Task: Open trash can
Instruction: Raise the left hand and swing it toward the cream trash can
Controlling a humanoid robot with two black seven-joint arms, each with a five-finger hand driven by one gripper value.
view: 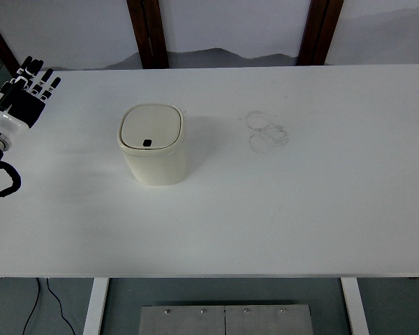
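- Trash can (pixel 153 144): small cream bin, upright on the white surface (pixel 300 209), left of centre and nearer the far edge than the near one. Standing free, nothing touching it.
- Lid (pixel 151 128) sits flat and closed on the rim. A small dark mark shows at the lid's near edge; likely a press latch or button, but too small to confirm.
- Judgement: the bin's placement inside the left arm's side of the surface suits a reach from that side, and the lid faces straight up, so a downward press on top would be the natural approach.
- Left hand (pixel 24 94): at the far-left corner of the surface, well apart from the bin. Palm-side casing white, fingers dark-tipped with white near the knuckles.
- Fingers extended and slightly fanned, pointing toward the far edge; nothing held.
- Wrist and forearm enter from the left edge, with a dark cable loop (pixel 5 183) below the wrist.
- Right arm: not visible.
- Faint ring-shaped smudges (pixel 267 131) on the surface right of the bin; irrelevant to the task.
- Status, judged: opening not yet begun.
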